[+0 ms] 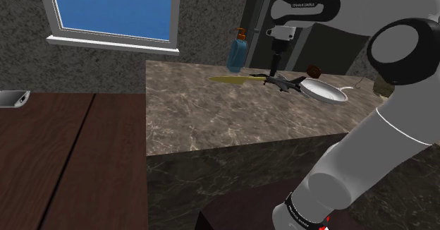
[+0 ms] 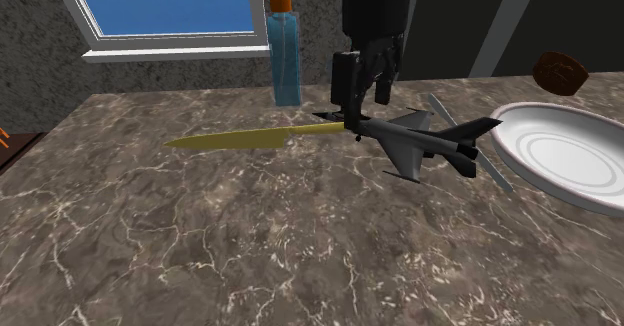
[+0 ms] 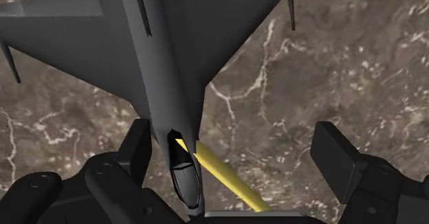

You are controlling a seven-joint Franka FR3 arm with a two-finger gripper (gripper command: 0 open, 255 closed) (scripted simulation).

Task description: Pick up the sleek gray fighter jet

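Closest to us in the wrist view are the two black fingers (image 3: 137,150) of the claw (image 3: 234,130), standing wide apart and holding nothing. The grey jet (image 3: 165,44) lies on the marbled counter (image 3: 330,64) with its nose and cockpit pointing in between them. The nose sits tight against one finger and well apart from the other, so the claw is off-centre over it. A yellow knife (image 3: 230,181) runs out from under the nose at a slant.

We judge the step in hand to be the end of the approach: the claw is low over the front of the jet, but no grasp has been made. From the second exterior view the claw (image 2: 362,102) hangs just above the nose, while the wings and tail of the jet (image 2: 420,139) stretch away toward the white plate (image 2: 570,159).

The next move, as we read it, calls for:
- a small sideways shift, so the knife's handle lies midway between the fingers;
- a close across the narrow handle, not the jet;
- a straight lift, since the jet touches or nearly touches the knife and could be dragged along.

As for containers, the plate looks bare, with the jet's tail at or just over its rim; we cannot tell whether they touch. A brown lump (image 2: 560,71) lies beyond the plate, not on it. The pump bottle (image 2: 285,59) by the window holds blue liquid.
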